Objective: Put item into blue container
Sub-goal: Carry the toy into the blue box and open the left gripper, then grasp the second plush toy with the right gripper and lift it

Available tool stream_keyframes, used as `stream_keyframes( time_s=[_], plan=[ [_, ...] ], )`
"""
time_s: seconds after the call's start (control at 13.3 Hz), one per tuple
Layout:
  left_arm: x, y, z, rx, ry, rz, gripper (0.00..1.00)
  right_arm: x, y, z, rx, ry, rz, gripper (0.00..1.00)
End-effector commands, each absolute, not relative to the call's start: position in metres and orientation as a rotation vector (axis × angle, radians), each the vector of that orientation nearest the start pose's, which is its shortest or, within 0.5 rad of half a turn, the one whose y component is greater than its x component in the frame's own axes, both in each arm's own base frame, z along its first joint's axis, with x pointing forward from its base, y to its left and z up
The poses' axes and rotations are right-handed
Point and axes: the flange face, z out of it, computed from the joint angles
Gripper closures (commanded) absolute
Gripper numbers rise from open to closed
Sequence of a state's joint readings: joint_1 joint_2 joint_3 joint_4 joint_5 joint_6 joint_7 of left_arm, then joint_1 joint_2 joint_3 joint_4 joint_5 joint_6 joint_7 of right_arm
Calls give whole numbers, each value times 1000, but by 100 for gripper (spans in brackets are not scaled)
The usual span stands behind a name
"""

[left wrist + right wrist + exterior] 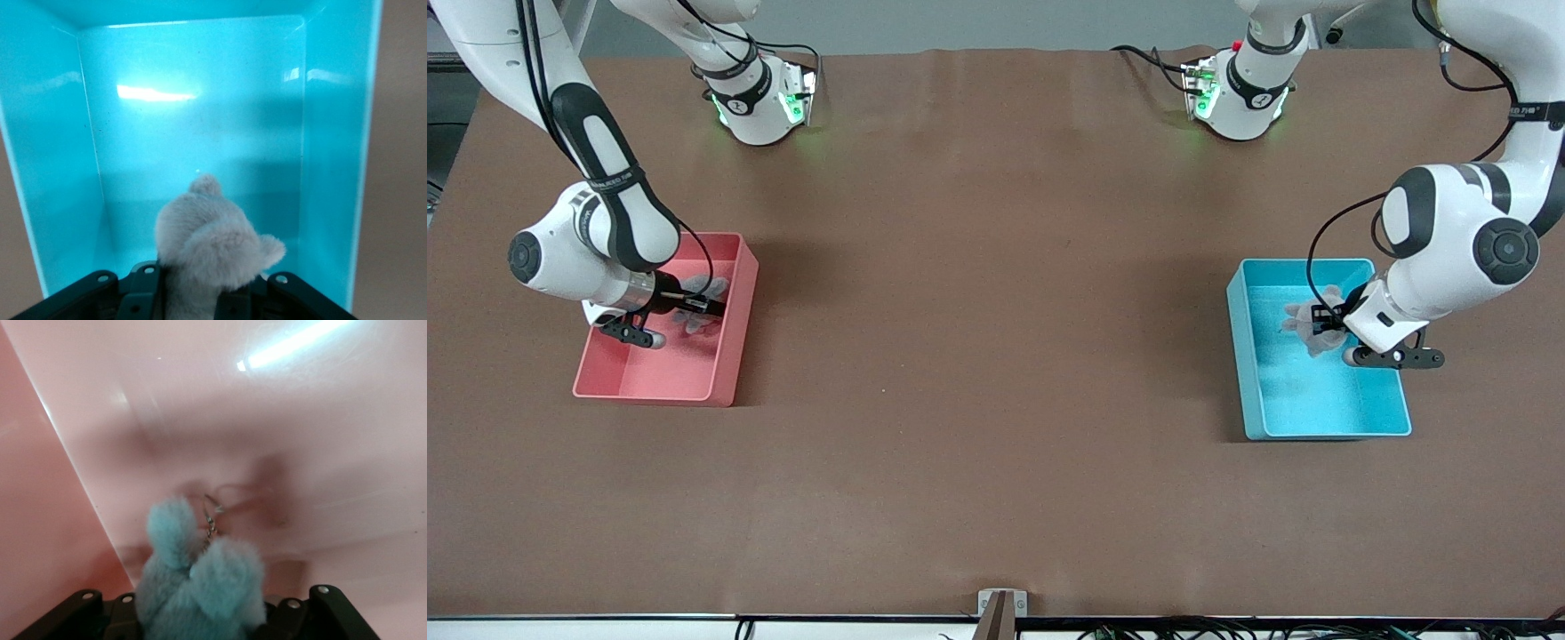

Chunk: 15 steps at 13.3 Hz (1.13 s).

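Altogether there are two bins, two plush toys and two arms on the brown table [996, 444]. The blue container [1352, 418] sits toward the left arm's end; the pink bin [734, 338] sits toward the right arm's end, well apart from it. The left arm bends down from its base, its wrist tilted, so the left gripper [1327, 320] hangs over the blue container's inside, its fingers part open around a grey plush toy [210, 250] held above the floor. The right arm folds low, and the right gripper [698, 308] hangs over the pink bin, fingers clamped on a light-blue plush toy [200, 587] with a small metal clasp [212, 517].
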State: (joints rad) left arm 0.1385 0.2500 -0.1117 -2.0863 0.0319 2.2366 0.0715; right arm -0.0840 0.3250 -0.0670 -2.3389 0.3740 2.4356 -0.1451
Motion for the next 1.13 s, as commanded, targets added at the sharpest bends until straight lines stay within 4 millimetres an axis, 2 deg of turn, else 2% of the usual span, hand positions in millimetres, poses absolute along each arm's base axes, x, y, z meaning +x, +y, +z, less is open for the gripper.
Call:
stream_keyframes(
  time_s=[0.0,0.08,0.38,0.53,0.6,0.68,0.75,0.83,0.9,1.05],
  plan=[
    [569,21,279,-3135,133,189,70,483,-76,181,-2854,463,276,100],
    [567,29,269,-3139,109,215,68,483,-76,182,-2853,462,276,100],
    [561,32,241,-3137,116,265,68,489,-77,188,-2848,452,276,100],
    [561,37,234,-3122,131,276,66,504,-81,206,-2819,424,328,100],
    [561,38,232,-3123,131,267,63,514,-92,220,-2807,417,349,100],
    [562,38,232,-3124,131,260,55,522,-99,232,-2818,388,368,100],
    [563,37,234,-3124,135,255,40,531,-107,246,-2836,363,387,100],
    [564,35,237,-3124,137,245,13,540,-111,259,-2845,341,397,100],
    [565,33,241,-3122,137,235,1,548,-113,275,-2843,325,403,100],
    [567,30,252,-3120,126,216,0,562,-112,301,-2842,344,435,100]
  ],
)
